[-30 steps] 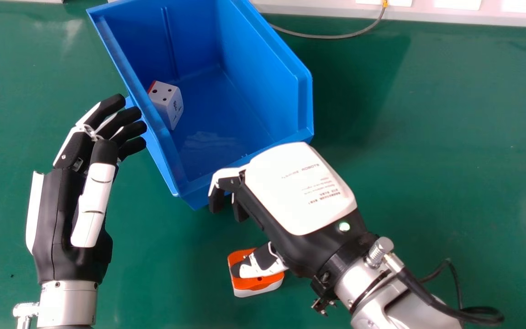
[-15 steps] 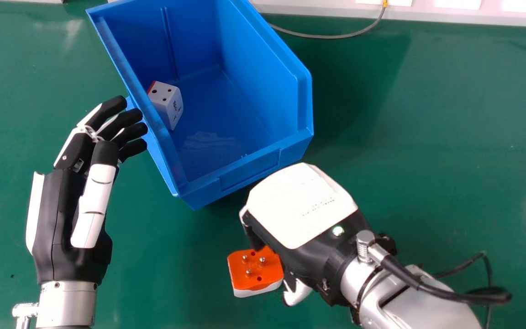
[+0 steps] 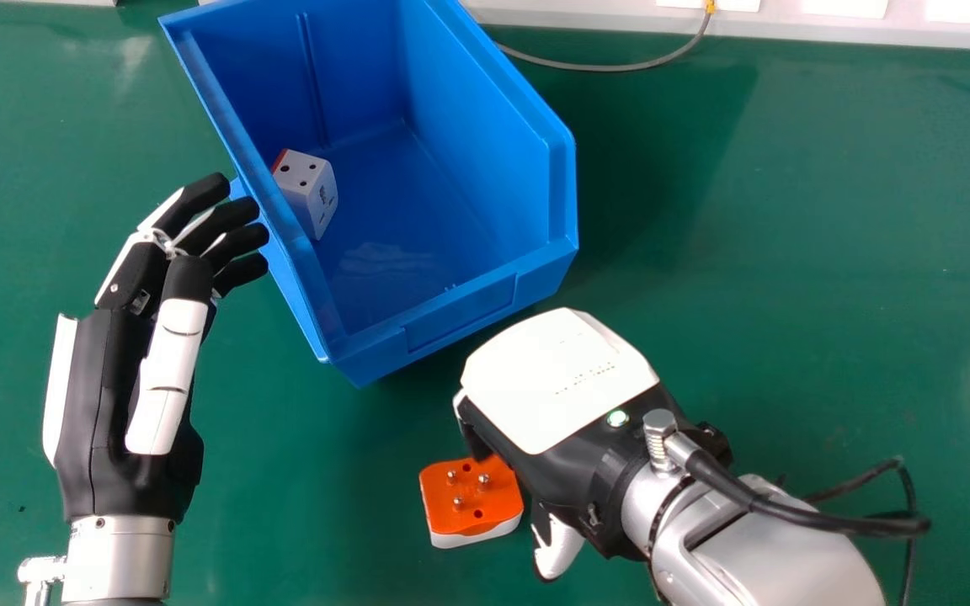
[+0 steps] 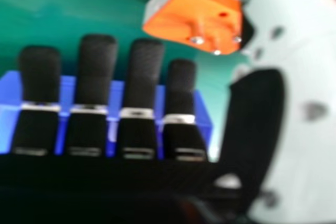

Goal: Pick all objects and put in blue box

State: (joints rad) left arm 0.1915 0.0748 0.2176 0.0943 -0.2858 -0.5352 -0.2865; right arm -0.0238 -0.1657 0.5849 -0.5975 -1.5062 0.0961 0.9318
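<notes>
The deep blue plastic box (image 3: 460, 316) has straight raised rims and a lower near wall with a shallow rectangular panel; its floor is smooth and faintly shiny. Inside, beside its left wall, sits a white block with round dark holes and a red edge (image 3: 308, 189), leaving bare floor to its right.

The orange and white plug adapter (image 3: 472, 522) lies on the glossy green table (image 3: 788, 210), nearer the robot than the box and well apart from it, metal pins up. It has rounded corners and a smooth orange face over a white base.

The right hand (image 3: 561, 379), black with a smooth white back, is between the box's near corner and the arm, partly over the adapter's right edge. Its fingers (image 4: 97, 72) are extended and the thumb (image 4: 304, 108) stands well off from them, with nothing held; whether it touches the adapter, I cannot tell. Left of the box, fingertips just beside its wall, the left hand (image 3: 110, 379) is relaxed and holds nothing. A thin grey cable (image 3: 611, 67) curves beyond the box's right side.
</notes>
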